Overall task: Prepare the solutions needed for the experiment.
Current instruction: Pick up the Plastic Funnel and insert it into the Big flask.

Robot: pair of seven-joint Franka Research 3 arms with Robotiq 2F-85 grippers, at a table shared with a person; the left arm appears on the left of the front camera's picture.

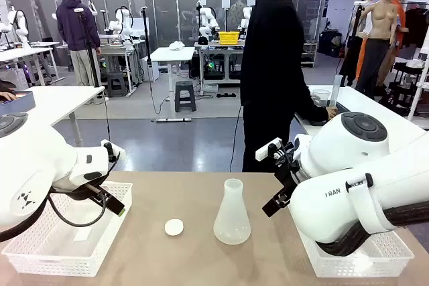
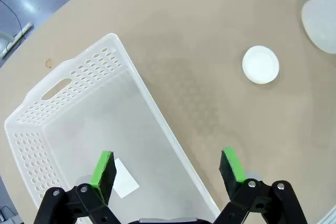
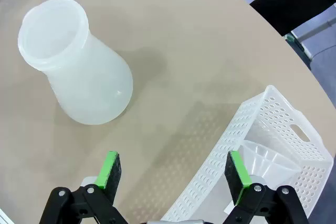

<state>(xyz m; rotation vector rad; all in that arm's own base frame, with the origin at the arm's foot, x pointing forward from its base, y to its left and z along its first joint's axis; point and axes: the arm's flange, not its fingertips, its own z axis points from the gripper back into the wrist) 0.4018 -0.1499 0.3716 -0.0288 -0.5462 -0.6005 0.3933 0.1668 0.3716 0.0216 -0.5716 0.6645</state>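
— while the translucent white conical flask (image 1: 232, 213) stands upright mid-table, how far along is the mixing?
— barely begun, i judge. whether any solution sits in it i can't tell through the cloudy wall, and nothing is being poured. a small white round cap (image 1: 174, 228) lies near it, on my left.
— your fingers?
— my left gripper (image 2: 167, 171) hangs spread wide and holds nothing, over the rim of a white perforated plastic basket (image 2: 137, 85). my right gripper (image 3: 176, 174) is likewise agape and bare, at the edge of a second white perforated basket (image 3: 231, 129) holding a clear plastic funnel (image 3: 268, 163).
— room?
— bare tan tabletop (image 1: 167, 192) surrounds the flask; mind the basket rims.
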